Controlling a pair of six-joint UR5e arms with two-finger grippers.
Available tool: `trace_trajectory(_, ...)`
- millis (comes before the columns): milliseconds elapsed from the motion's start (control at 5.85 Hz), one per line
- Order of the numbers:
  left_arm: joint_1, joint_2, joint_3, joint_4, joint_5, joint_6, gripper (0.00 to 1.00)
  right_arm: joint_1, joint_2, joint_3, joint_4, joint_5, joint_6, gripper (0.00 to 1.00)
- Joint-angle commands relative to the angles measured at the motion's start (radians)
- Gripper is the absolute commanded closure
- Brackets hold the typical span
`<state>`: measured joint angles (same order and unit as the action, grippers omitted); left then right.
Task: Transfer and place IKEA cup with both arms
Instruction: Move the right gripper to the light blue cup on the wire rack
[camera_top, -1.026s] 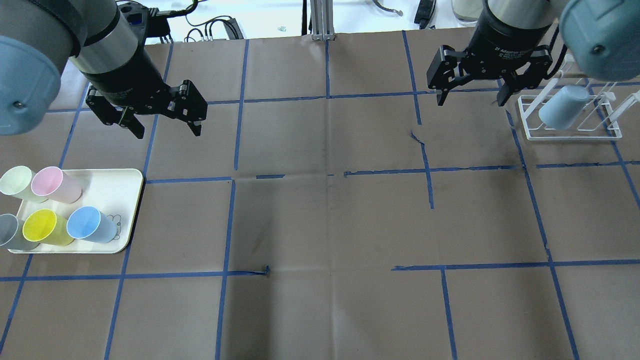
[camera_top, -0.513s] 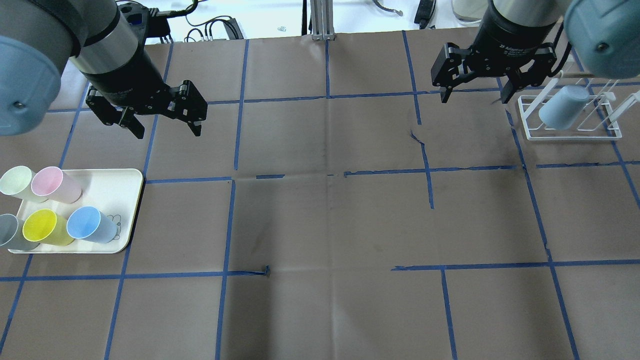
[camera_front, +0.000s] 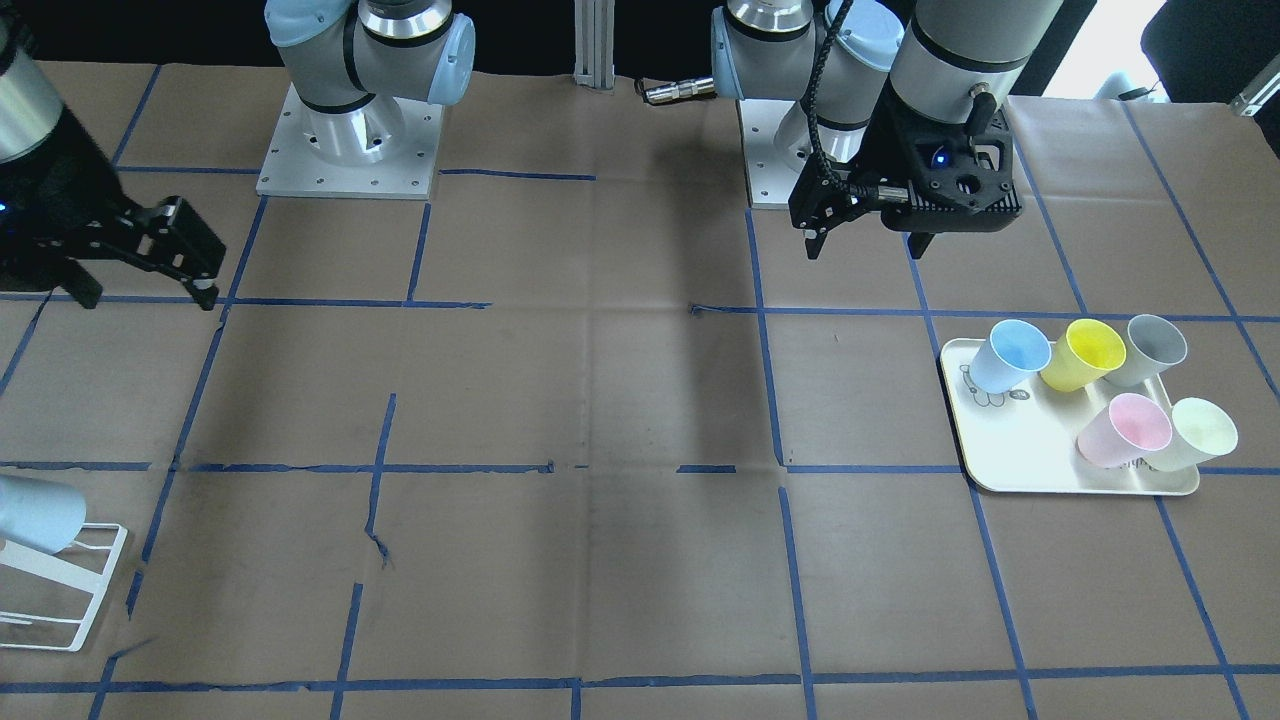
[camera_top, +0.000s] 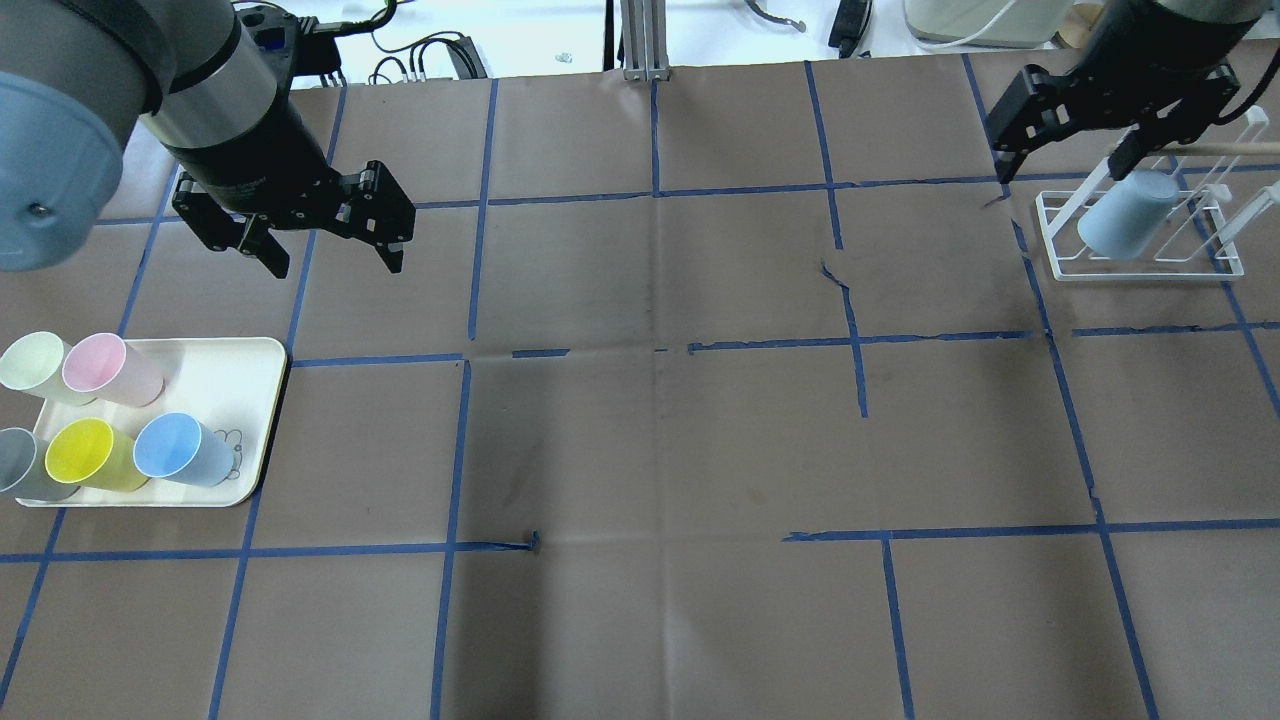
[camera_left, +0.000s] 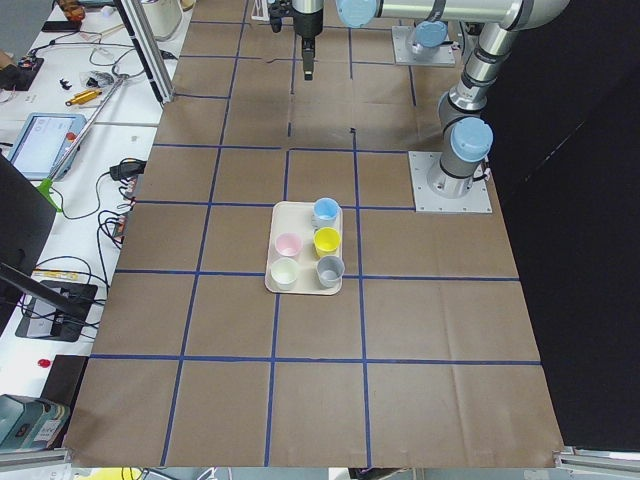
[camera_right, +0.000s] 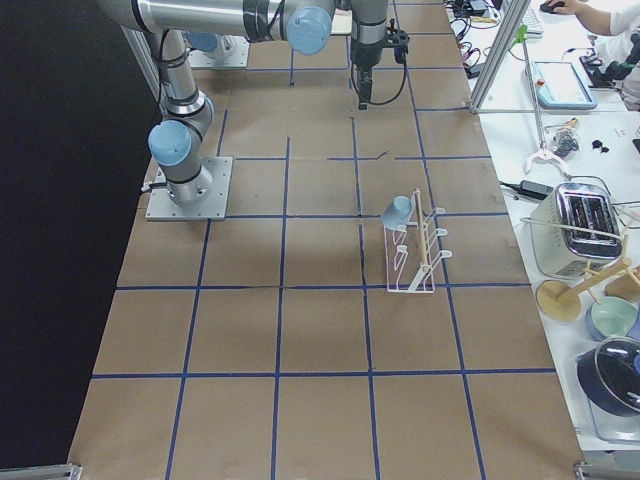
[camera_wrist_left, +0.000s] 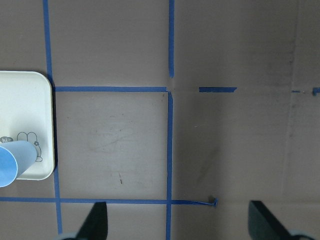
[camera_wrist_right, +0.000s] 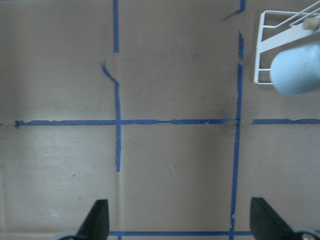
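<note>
A small 'hi' — beside a rabbit drawing (camera_wrist_left: 24, 138) on the tray (camera_wrist_left: 25, 100).

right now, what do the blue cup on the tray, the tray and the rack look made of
Blue cup: likely plastic, matte, evenly coloured. Tray: cream plastic or melamine, smooth, rounded corners, printed drawing. Rack: thin white-coated metal wire, probably.
</note>
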<state>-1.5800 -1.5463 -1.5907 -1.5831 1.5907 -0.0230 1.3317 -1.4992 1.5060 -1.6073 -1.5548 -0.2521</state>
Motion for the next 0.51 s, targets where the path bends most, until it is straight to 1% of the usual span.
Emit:
trace_trajectory(0,0.0,0.0,0.0,0.0,0.0,0.0,0.02,-0.136,0.084,-0.032,-0.066,-0.004,-0.225,0.0)
trace_trajectory(171,0.0,0.0,0.0,0.0,0.0,0.0,0.02,-0.188,0.144,-0.08,-0.094,-0.01,-0.315,0.0)
trace_trajectory(342,0.0,0.0,0.0,0.0,0.0,0.0,0.02,-0.228,0.186,-0.122,-0.094,-0.007,-0.376,0.0)
